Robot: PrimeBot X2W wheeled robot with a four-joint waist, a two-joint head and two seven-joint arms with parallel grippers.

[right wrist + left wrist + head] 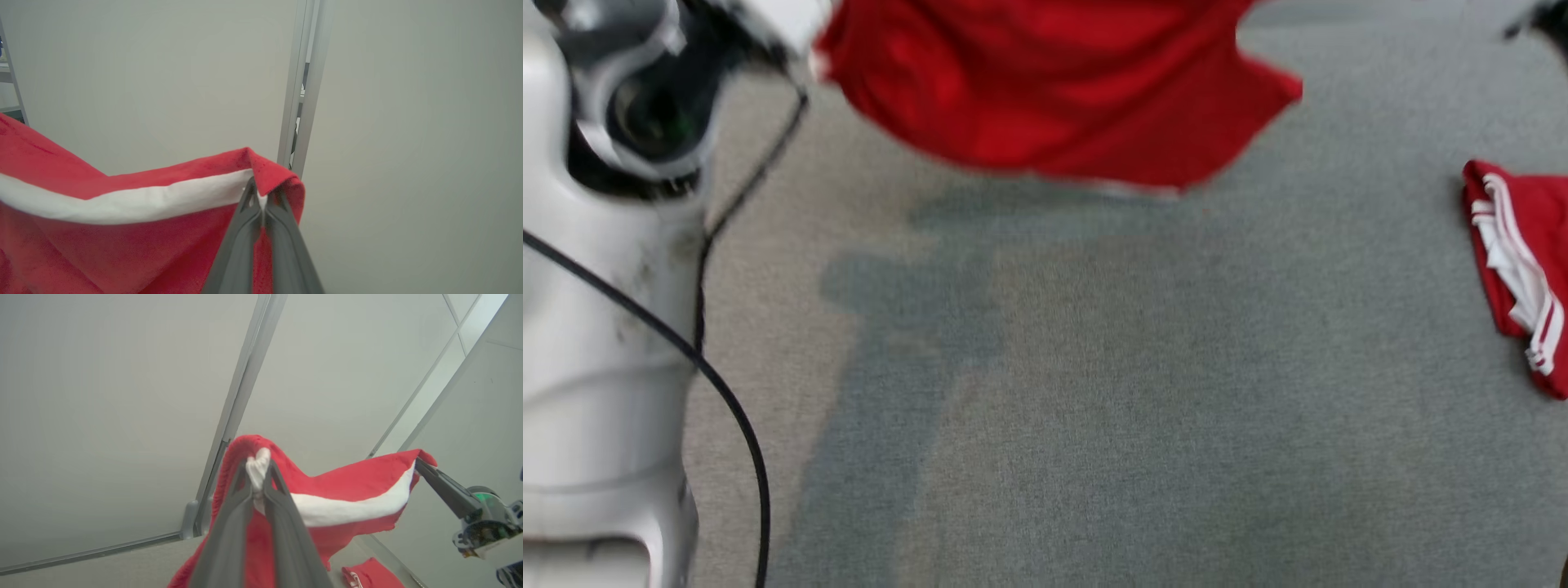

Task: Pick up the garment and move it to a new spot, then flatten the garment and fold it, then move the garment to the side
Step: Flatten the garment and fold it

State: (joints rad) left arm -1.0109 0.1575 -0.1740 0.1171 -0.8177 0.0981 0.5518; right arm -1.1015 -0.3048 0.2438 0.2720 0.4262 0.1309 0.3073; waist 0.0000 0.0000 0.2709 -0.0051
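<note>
So the garment (pixel 1054 90) is up in the air, a red piece with a white band, hanging above the grey carpet (pixel 1135 392) and touching nothing below it. The left gripper (pixel 257 473) is pinched nearly closed on 1 bunched end of the white band. The right gripper (pixel 261 200) is clamped fully on the other end, where the red edge folds over its tips.

Holding it at 2 spread points along the band makes sense to me. The cloth hangs stretched between them like on a washing line, so it should go down flat instead of in a heap. My guess is this is the carry-to-a-new-spot part, with flattening and folding not yet done. The lower hem is too blurry in the head view to read.

Containers: nothing is binned or boxed. A 2nd red piece (pixel 1515 269) with white stripes lies folded straight on the carpet, well off to the right.
</note>
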